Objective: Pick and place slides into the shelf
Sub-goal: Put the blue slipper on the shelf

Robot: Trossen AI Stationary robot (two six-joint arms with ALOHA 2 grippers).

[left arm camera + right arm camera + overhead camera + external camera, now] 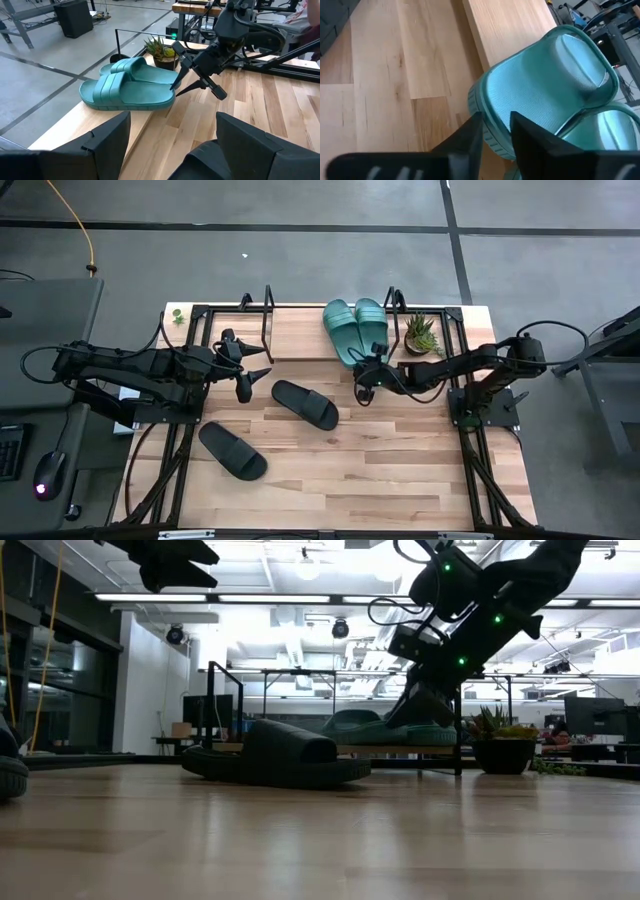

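Two teal slides [355,330] lie side by side on the shelf [300,330], soles flat on its light board and heels at the near edge. They also show in the left wrist view [127,92]. Two black slides [305,405] [232,450] lie sole-down on the tabletop. My right gripper [362,380] is at the heel of the teal slide nearer the table's left, closing on it. My left gripper [252,380] is open and hovers above the table near the shelf's left half, touching nothing. My right gripper has the teal slide's heel rim [487,137] between the two fingers, not yet gripped. One finger [535,135] lies over the footbed and the other [470,130] lies outside the heel wall. The fingers slant down from the table's near right. The slide rests flat on the shelf board.
A potted plant [422,335] stands at the shelf's right end, close to the teal slides. Black tube frames [265,315] [395,305] rise from the shelf. The board's left half [240,330] is bare. Open tabletop lies at the near right [400,470].
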